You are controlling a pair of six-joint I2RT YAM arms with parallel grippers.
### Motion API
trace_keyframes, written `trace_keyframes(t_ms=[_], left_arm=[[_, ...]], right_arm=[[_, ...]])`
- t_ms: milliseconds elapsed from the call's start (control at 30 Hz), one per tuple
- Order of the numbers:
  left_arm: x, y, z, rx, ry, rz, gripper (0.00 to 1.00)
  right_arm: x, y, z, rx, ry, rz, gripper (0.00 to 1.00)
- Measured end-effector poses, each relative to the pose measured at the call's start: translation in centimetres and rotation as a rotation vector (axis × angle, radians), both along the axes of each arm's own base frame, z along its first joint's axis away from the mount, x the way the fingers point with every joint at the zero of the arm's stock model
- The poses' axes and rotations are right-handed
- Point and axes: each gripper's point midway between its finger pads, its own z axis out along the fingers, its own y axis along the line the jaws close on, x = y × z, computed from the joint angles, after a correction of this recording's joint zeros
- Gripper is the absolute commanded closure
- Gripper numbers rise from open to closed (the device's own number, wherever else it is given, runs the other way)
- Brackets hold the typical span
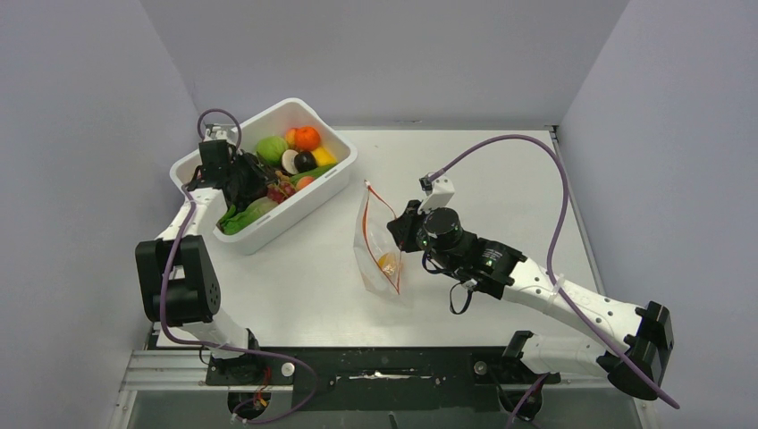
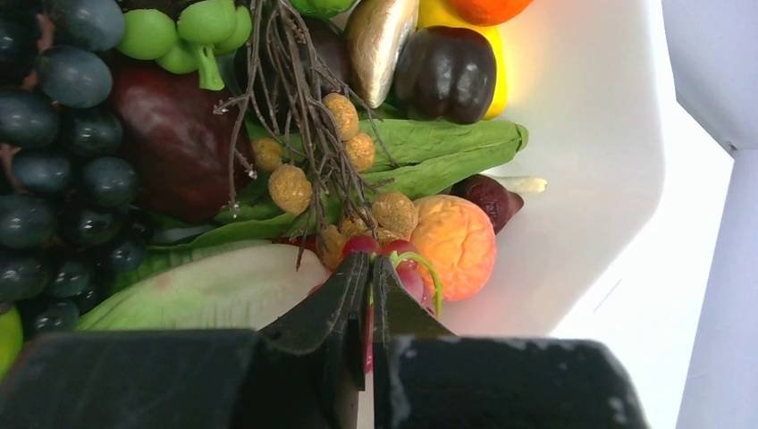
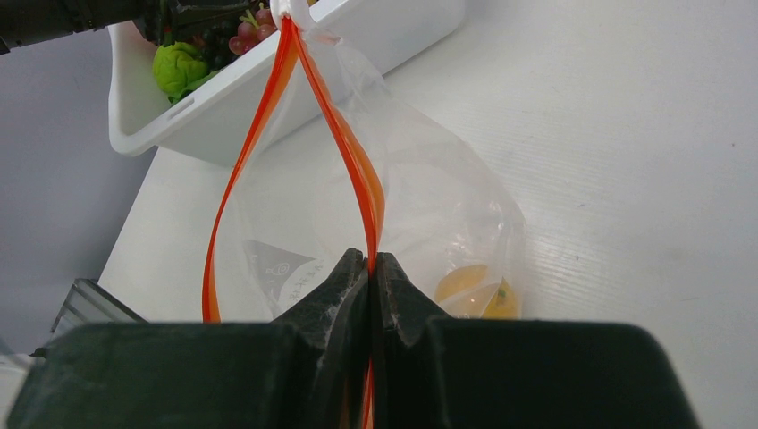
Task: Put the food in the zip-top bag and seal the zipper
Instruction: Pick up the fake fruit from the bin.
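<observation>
Zip-top bag (image 1: 380, 250) upright on counter (image 1: 501, 170), ahead of right tool (image 3: 371, 264), jaws clamped on one zipper (image 3: 357, 170) lip so mouth gapes for loading. Left tool (image 2: 369, 268), closed, pinches red grape bunch (image 2: 407, 268) at tips, inside bin (image 2: 608, 179).

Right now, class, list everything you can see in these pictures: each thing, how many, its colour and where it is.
table: one, white, under everything
bin: one, white, far left
bag: one, clear, mid-table, mouth open
zipper: one, red-orange, bag mouth
food piece: one, yellow-orange, inside bag
dark grapes: one bunch, near-black, bin
red grapes: few, red, bin, at left jaws
peach: one, orange-pink, bin
leaves: several, green, bin
left arm: one, white-black, over bin, jaws shut on red grapes
right arm: one, white-black, jaws shut on zipper
</observation>
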Motion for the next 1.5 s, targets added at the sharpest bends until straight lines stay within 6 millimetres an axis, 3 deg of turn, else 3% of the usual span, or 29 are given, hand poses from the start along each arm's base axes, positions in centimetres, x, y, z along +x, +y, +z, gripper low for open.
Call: trace_keyframes(t_ms=[133,600,900,1233,1500], left_arm=[[-0.7,0.1,1.3,0.033,-0.014,0.012,1.0],[-4.2,0.5,9.8,0.147,-0.174,0.045,1.0],[-6.9,-0.3,15.2,0.167,-0.273,0.029,1.0],[-9.3,-2.2,20.2,0.151,-0.343,-0.029,1.0],[-12.2,-6.3,23.1,0.075,-0.421,-0.174,1.0]], right_arm=[[0.0,0.0,0.1,0.003,-0.002,0.0,1.0],[0.0,0.0,0.1,0.008,0.0,-0.002,1.0],[0.1,0.6,-0.8,-0.009,0.023,0.0,1.0],[0.9,1.9,-0.3,-0.011,0.024,0.001,1.0],[1.5,3.0,-0.7,-0.023,0.031,0.005,1.0]])
